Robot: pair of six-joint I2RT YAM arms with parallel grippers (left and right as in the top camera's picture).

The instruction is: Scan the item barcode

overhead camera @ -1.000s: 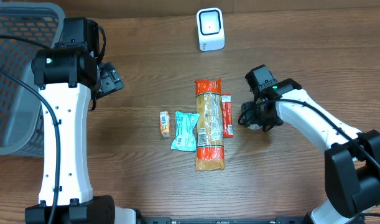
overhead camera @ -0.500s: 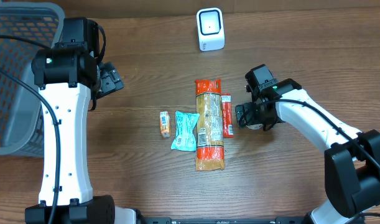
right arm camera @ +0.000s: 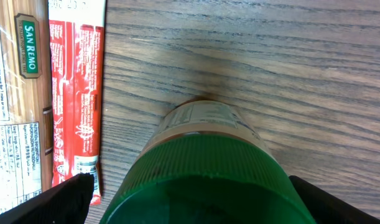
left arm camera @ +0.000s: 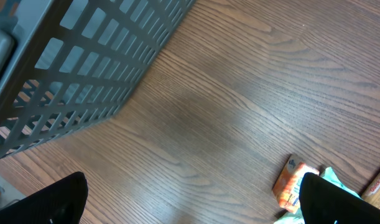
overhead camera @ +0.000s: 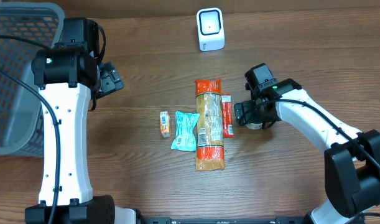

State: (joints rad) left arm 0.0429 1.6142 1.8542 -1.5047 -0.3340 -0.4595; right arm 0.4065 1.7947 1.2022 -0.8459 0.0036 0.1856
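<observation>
Wood tabletop (overhead camera: 146, 74), grey basket (overhead camera: 9, 81) far left. Pasta packet (overhead camera: 209, 124) mid-table, red sachet (overhead camera: 227, 115) just beside it. Scanner (overhead camera: 211, 29) at far edge. Bottle (right arm camera: 205, 118), green cap, upright right of sachet, between right gripper (right arm camera: 199, 202)'s 2 spread fingers, not yet clamped. Left gripper (overhead camera: 112, 81) released, empty, near basket. Likely best: close squarely on bottle, lift straight clear of sachet, turn label toward scanner. Barcode position not visible.
</observation>
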